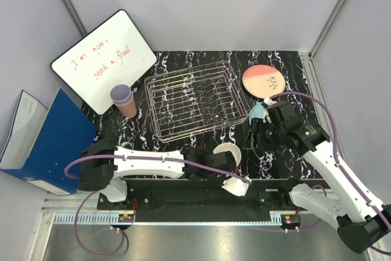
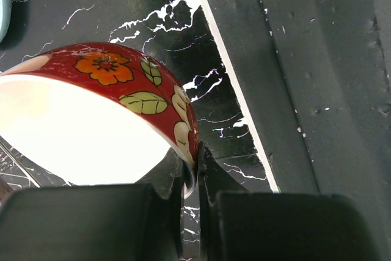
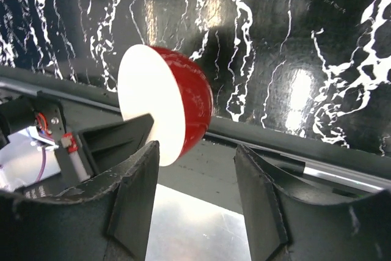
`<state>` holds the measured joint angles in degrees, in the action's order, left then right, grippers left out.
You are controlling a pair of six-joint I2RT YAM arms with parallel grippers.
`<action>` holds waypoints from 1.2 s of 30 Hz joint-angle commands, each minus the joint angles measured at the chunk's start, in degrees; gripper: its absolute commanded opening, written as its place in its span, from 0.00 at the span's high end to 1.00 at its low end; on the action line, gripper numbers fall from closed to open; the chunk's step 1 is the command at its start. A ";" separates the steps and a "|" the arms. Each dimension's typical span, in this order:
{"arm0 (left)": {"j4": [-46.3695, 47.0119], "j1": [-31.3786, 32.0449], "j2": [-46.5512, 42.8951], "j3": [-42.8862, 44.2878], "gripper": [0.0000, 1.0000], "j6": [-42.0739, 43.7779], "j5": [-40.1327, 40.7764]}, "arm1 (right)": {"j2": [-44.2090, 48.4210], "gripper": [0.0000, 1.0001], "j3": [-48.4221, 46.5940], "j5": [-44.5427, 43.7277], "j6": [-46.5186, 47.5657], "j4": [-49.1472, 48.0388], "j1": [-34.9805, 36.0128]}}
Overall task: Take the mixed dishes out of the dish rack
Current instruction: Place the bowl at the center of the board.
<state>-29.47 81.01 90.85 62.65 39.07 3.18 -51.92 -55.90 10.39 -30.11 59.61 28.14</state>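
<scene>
My left gripper (image 1: 234, 164) is shut on the rim of the glossy red patterned bowl (image 1: 227, 154) and holds it tilted near the table's front edge. In the left wrist view the jaws (image 2: 195, 162) pinch the bowl's (image 2: 122, 96) rim. My right gripper (image 1: 255, 134) is open and empty; its view (image 3: 195, 163) looks at the bowl (image 3: 189, 99). The silver wire dish rack (image 1: 189, 99) holds no dishes that I can see. The pink/cream plate (image 1: 264, 80) lies right of it. A light-blue plate's edge (image 1: 257, 113) shows beside the right wrist. The lavender cup (image 1: 120, 95) sits in the salmon-pink cup (image 1: 129, 110) left of the rack.
A white whiteboard (image 1: 104, 59) with red writing leans at the back left. A blue binder (image 1: 52, 142) stands off the table's left edge. The black marbled table (image 1: 287, 151) ends at a metal rail at the front.
</scene>
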 commanded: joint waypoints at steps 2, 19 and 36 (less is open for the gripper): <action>4.78 0.11 -5.94 1.25 1.00 1.36 -0.37 | -2.74 0.39 -2.64 -3.10 -1.70 0.07 1.91; 4.86 0.11 -6.82 1.25 1.00 1.89 0.95 | -12.06 0.61 2.28 -2.57 -8.21 -9.95 14.13; 4.86 0.20 -9.99 1.07 1.00 -1.62 5.33 | -11.46 1.00 6.24 -5.90 -9.79 -13.39 14.13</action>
<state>-33.26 81.43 85.10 62.22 40.49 3.33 -65.71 -49.67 5.48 -36.14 49.63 42.09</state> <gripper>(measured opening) 0.072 0.142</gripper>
